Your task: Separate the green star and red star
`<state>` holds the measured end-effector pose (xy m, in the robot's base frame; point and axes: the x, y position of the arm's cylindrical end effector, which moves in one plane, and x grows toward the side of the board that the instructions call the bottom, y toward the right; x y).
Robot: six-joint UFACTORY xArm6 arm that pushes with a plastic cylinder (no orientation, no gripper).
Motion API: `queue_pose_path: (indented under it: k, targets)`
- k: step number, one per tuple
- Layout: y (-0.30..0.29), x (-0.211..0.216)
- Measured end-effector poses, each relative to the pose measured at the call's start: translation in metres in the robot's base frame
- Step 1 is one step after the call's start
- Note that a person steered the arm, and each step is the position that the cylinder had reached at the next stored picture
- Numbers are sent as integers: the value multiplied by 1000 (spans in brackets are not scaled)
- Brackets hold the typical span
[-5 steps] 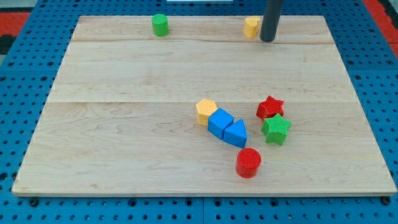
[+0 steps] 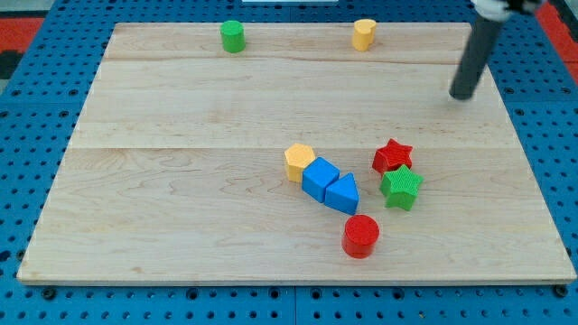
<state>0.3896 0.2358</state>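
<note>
Camera view: my tip (image 2: 463, 96) has swung away from the yellow block (image 2: 364, 34) at the tabletop's (image 2: 181, 181) far edge and now sits out toward 2 o'clock on the board, well apart from every block. There is no pincer on this rig, only the rod, so nothing is being held.

The red star (image 2: 392, 155) and green star (image 2: 401, 187) have not moved; they lie right of centre, touching, the green star at about 5 o'clock from the red one. My tip stands at roughly 1 o'clock from the red star.

Nearby, unchanged, are the yellow hexagon block (image 2: 299, 162), the blue cube (image 2: 320, 178), the blue triangle (image 2: 342, 193) and the red cylinder (image 2: 360, 236); the green cylinder (image 2: 233, 35) stays at the far edge.

The shift looks like an approach: separation is not yet begun, and the tip seems to be lining up to come down between or against the stars.
</note>
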Motion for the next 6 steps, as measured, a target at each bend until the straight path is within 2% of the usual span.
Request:
queue_pose_path:
  k: [1,2,3,4,6]
  targets:
    - [-7,73]
    - [-79,71]
    - [-115,99]
    - [-147,100]
    - [-233,-1]
